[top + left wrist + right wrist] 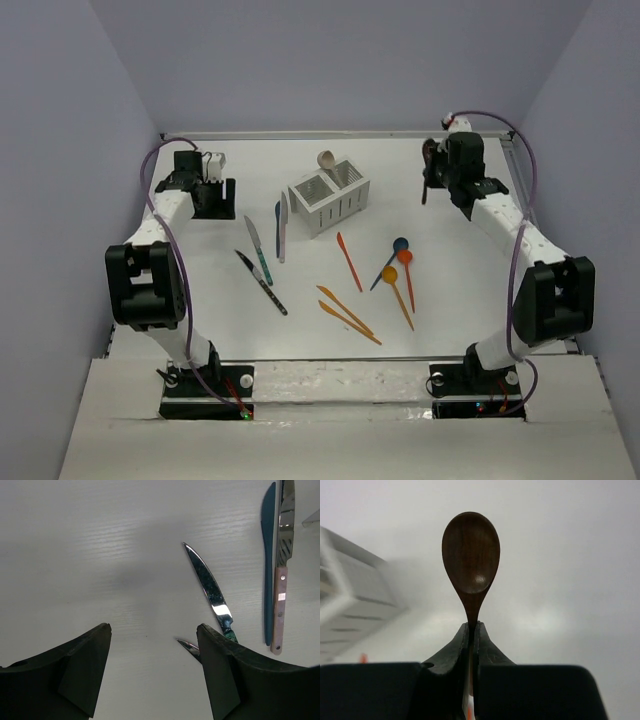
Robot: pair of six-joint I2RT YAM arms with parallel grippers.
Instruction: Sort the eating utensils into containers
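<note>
Apparently 1 beige spoon in caddy; right gripper clamped on brown spoon, left gripper apart

Lab robot cell: white table inside plain lavender walls, two bolted-down robot arms

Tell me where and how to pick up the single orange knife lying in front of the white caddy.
Grip the orange knife around its middle, coming straight down with the jaws across its narrow width. It lies flat on the table, alone, with bare surface along both long sides, so the jaws can probably straddle it there.
</note>
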